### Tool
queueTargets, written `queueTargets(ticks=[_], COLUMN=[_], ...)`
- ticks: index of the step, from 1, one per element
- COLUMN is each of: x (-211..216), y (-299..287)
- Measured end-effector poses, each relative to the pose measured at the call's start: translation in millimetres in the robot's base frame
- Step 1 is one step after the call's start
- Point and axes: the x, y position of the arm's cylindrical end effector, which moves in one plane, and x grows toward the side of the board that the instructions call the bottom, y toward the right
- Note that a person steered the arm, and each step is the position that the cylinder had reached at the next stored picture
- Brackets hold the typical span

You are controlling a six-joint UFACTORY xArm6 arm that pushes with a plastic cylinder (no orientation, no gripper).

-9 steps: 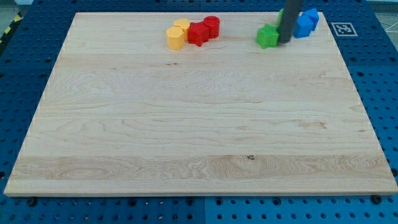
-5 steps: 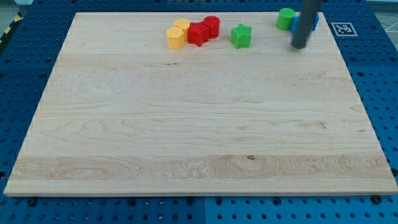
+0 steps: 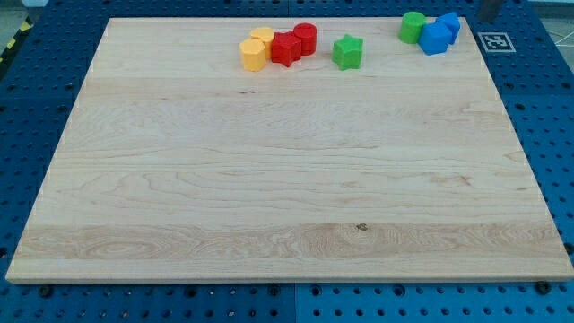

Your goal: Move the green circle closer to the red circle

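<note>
**At the view's top right corner: my tip, off the board**

At the view's top right corner my tip (image 3: 490,18) shows only as a short dark stub cut by the frame, over the blue pegboard (image 3: 547,108) and touching no block; it grasps nothing. Nearest it, to its left, two blue blocks (image 3: 439,34) touch each other near the board (image 3: 287,179) edge. Just left of them, touching or nearly so, sits the green circle (image 3: 413,26). Further left, apart, lies the green star (image 3: 347,51). Further still, well away from my tip, is a tight cluster: the red circle (image 3: 305,38), a second red block (image 3: 285,48) touching it, then two yellow blocks (image 3: 256,50). The green circle is well apart from the red circle, with the green star between them.
</note>
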Motion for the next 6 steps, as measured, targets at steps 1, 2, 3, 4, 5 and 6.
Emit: queueTargets(ticks=[1, 2, 3, 4, 5, 6], x=[2.4, 6.2, 6.2, 9.0, 24.3, 43.9], y=[-26.6, -72.2, -115.5, -150.2, -180.8, -197.5])
